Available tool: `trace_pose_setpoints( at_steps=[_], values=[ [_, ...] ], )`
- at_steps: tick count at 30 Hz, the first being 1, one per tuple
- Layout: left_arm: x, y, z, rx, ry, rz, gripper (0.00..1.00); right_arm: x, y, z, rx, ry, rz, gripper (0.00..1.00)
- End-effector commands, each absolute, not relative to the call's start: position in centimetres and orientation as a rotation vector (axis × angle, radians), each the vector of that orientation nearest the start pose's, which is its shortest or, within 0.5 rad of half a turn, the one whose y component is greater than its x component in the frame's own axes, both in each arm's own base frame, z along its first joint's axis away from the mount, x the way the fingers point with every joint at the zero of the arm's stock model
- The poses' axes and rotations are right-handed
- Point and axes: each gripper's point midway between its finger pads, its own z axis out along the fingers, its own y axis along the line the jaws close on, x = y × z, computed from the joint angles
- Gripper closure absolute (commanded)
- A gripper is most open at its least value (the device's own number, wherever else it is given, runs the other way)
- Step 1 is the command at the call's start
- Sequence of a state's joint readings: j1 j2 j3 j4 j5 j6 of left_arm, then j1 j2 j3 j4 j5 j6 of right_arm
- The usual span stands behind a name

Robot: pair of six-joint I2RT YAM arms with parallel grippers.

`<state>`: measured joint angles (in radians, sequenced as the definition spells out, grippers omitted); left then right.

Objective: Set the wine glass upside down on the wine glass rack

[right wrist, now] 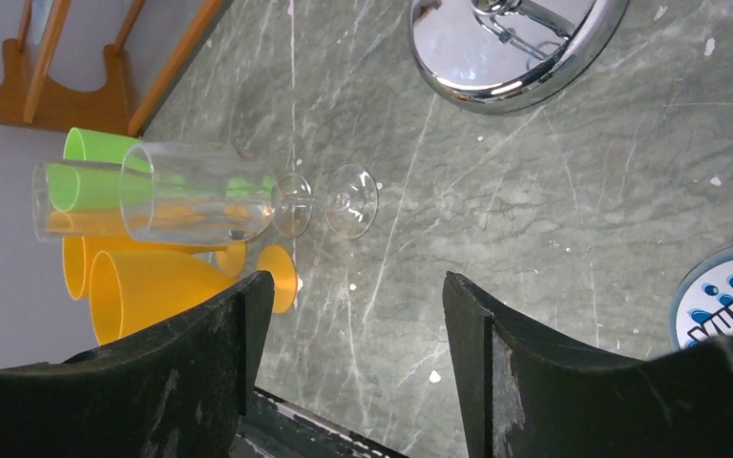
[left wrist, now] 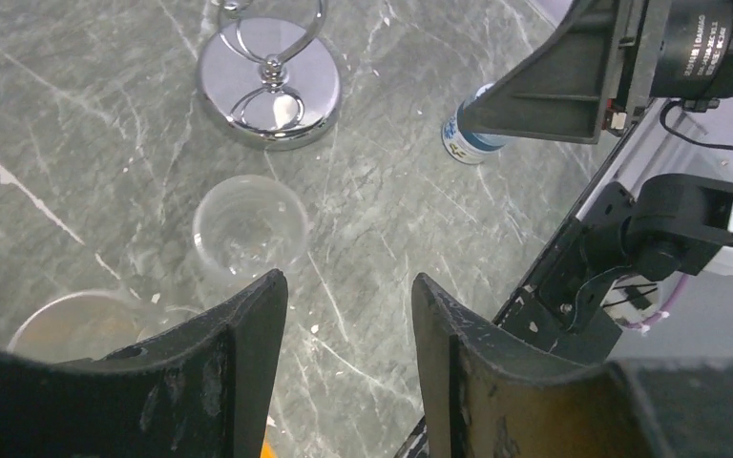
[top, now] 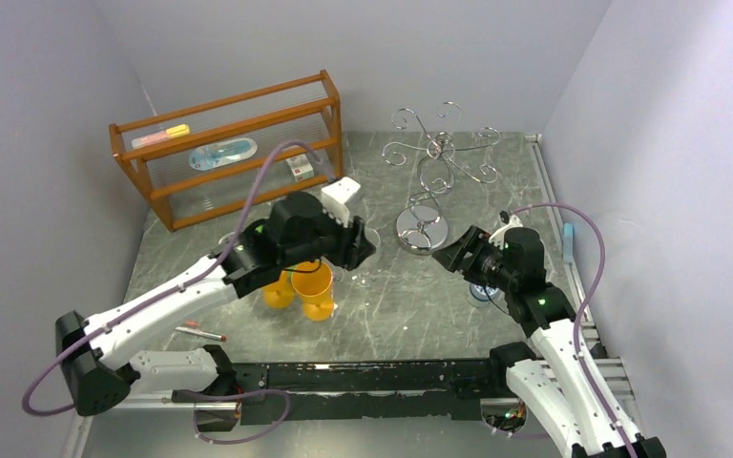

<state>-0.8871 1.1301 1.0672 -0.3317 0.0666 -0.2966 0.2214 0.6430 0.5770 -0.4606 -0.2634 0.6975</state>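
Observation:
Two clear wine glasses stand upright on the grey marble table. In the left wrist view the nearer one [left wrist: 248, 229] is just ahead of my left gripper [left wrist: 348, 281], and the second [left wrist: 76, 324] is at lower left. In the right wrist view they overlap [right wrist: 200, 196] and appear sideways, with a round foot [right wrist: 351, 200] showing. The chrome wine glass rack [top: 439, 162] stands at the back, and its shiny round base shows in both wrist views [left wrist: 269, 81] [right wrist: 515, 48]. My left gripper [top: 363, 246] is open and empty. My right gripper [top: 447, 256] [right wrist: 358, 281] is open and empty, facing the glasses.
Orange plastic glasses [top: 305, 286] stand under the left arm, with a green cup [right wrist: 91, 162] behind the clear glasses. An orange-brown wooden shelf [top: 229, 148] stands at back left. A blue-and-white round object [right wrist: 725, 296] sits by the right arm. A red pen [top: 200, 333] lies at front left.

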Motion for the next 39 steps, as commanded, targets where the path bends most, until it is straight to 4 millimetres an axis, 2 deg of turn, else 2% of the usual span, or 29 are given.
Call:
trace_pose_setpoints(
  at_steps=[1,4,6,9,12,19,24,27,29,33,39],
  values=[
    [22.1,-31.8,25.6,0.677,1.964,-0.633,0.45,22.7,12.4,16.3,0.377,2.158,0.825,0.3],
    [22.2,-33.1,24.3,0.712,1.987,-0.551,0.45,22.7,12.3,15.9,0.407,2.165,0.821,0.3],
    [22.9,-33.3,23.7,0.683,2.007,-0.494,0.46,22.7,12.4,15.5,0.424,2.17,0.828,0.3],
    [24.1,-33.4,23.6,0.644,2.011,-0.431,0.43,22.6,12.6,15.0,0.443,2.176,0.854,0.31],
    [24.3,-34.3,23.5,0.692,2.009,-0.427,0.43,22.5,12.8,14.8,0.456,2.177,0.869,0.3],
    [23.8,-34.5,19.5,0.777,2.156,-0.339,0.52,22.5,12.4,14.8,0.47,2.174,0.848,0.3],
    [24.2,-34.2,18.2,0.797,2.196,-0.266,0.55,22.4,12.5,14.8,0.475,2.173,0.857,0.31],
    [24.1,-34.2,17.5,0.812,2.205,-0.261,0.6,22.3,12.4,14.9,0.475,2.175,0.852,0.31],
    [24.0,-34.1,17.3,0.817,2.208,-0.258,0.67,22.3,12.4,15.0,0.481,2.174,0.849,0.31],
    [23.8,-34.0,17.6,0.851,2.187,-0.271,0.93,22.2,12.4,15.0,0.522,2.177,0.859,0.32],
    [22.3,-35.0,19.9,0.895,2.081,-0.426,0.95,21.6,13.2,14.2,0.651,2.184,0.962,0.32]
  ],
)
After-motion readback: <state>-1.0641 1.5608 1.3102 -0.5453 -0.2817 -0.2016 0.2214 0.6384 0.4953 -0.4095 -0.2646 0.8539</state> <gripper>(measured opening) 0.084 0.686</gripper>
